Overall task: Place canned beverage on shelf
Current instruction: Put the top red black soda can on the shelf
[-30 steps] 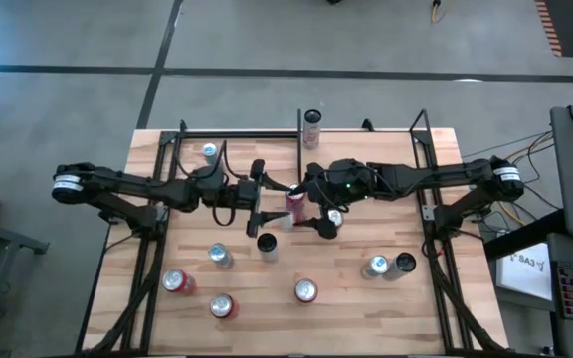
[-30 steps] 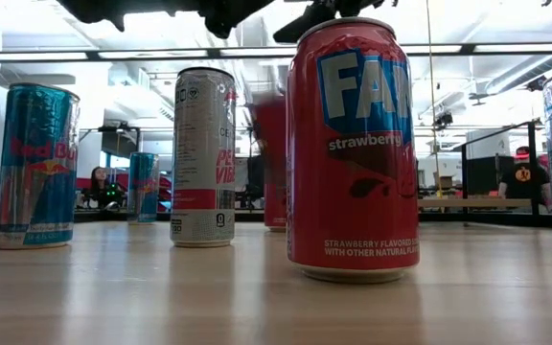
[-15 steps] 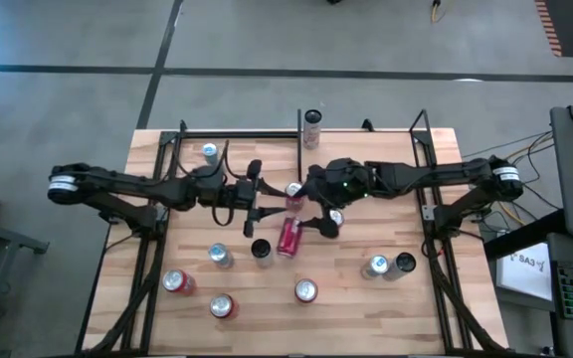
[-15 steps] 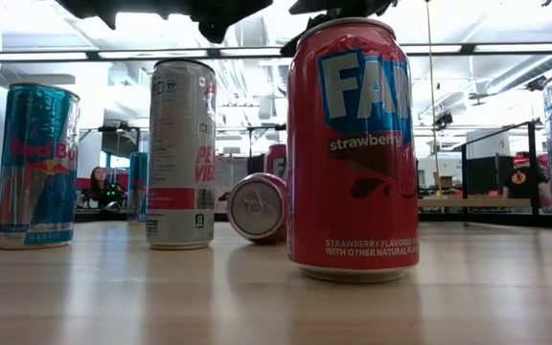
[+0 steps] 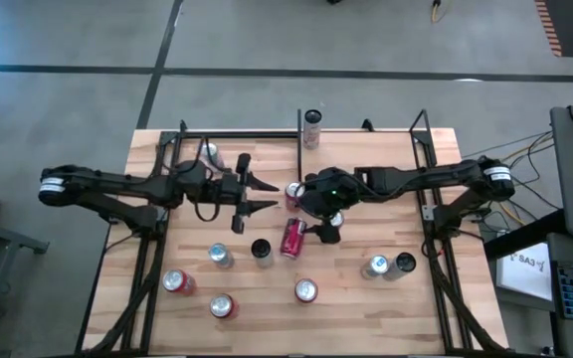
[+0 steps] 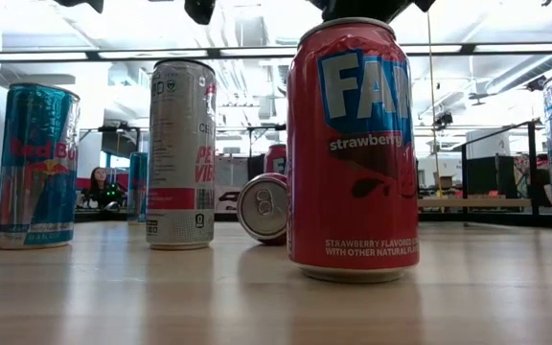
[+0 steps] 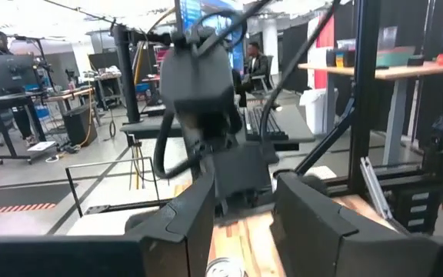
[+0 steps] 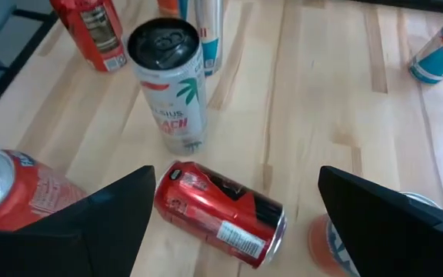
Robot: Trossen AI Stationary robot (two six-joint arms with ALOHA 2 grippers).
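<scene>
Red can (image 5: 291,238) lies on its side on the bench (image 5: 366,308), mid-bench, not held by either arm; seen end-on in low view (image 6: 263,206). In the right wrist view it rests just in front of the fingers, next to an upright white can (image 8: 168,83). Right gripper (image 5: 324,221) hovers right over it, jaws spread wide, empty. Left gripper (image 5: 252,195) sits a bit left of centre, part closed, nothing in it. Shelf (image 5: 237,139) at the far edge; one can (image 5: 311,128) stands near its middle. Step in hand, I'd say: re-grab the fallen can. Best approach: come down w/ jaws across the can's round body, squeeze at mid-length so it can't roll off, lift clear of neighbours, turn upright before setting on shelf.
</scene>
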